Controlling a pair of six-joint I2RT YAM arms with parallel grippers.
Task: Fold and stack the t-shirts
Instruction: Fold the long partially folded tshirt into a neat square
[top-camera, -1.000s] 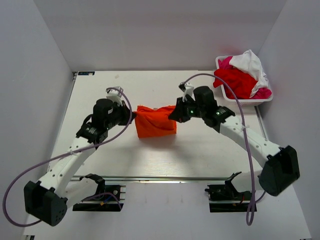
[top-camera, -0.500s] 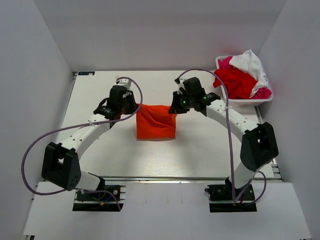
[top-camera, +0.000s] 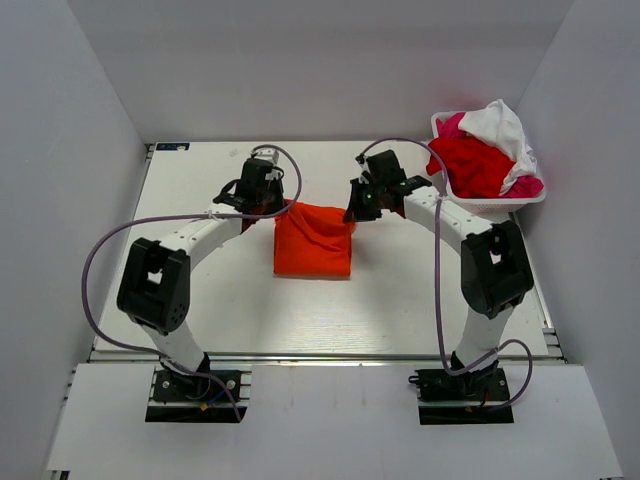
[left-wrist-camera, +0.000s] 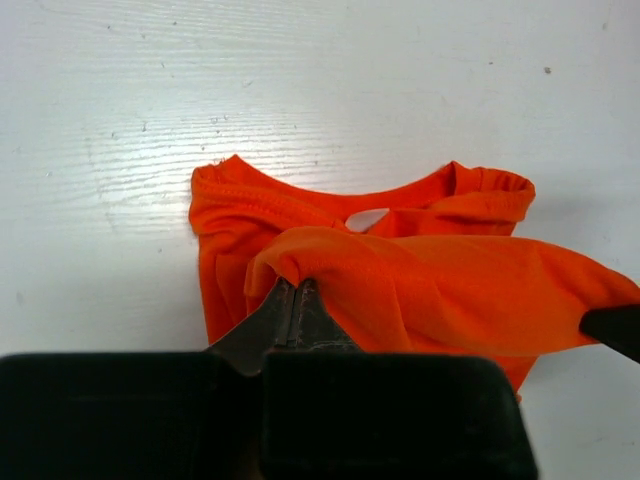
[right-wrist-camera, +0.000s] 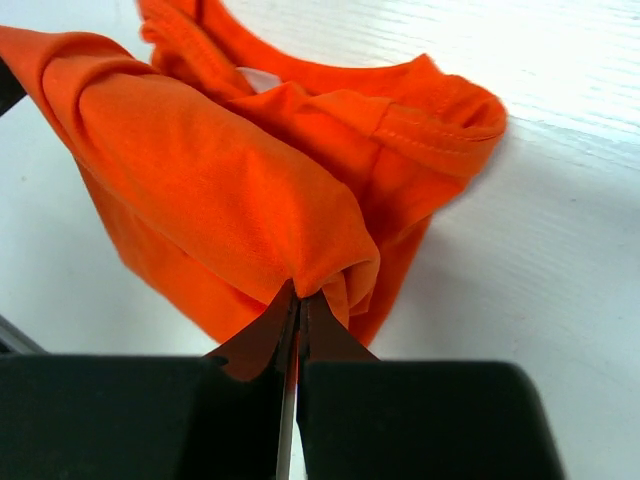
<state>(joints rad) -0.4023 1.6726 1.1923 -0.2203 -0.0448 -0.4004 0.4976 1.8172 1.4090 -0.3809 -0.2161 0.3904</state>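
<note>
Orange and limp, the t-shirt (top-camera: 314, 245) spans the gap between both pincers. The left gripper (left-wrist-camera: 297, 292) is clamped tight on one upper corner, the right gripper (right-wrist-camera: 297, 300) on the other; the rest lies on the table (top-camera: 400, 290) beneath them.

You have a white table (top-camera: 400, 300) filling the middle of the frame, boxed in by plain white walls (top-camera: 320, 70) at left, right and back. At its upper right corner you see a white basket (top-camera: 495, 203). A small dark label (top-camera: 172, 147) sits at the upper left corner, and a metal rail (top-camera: 330, 356) runs along the lower edge.
</note>
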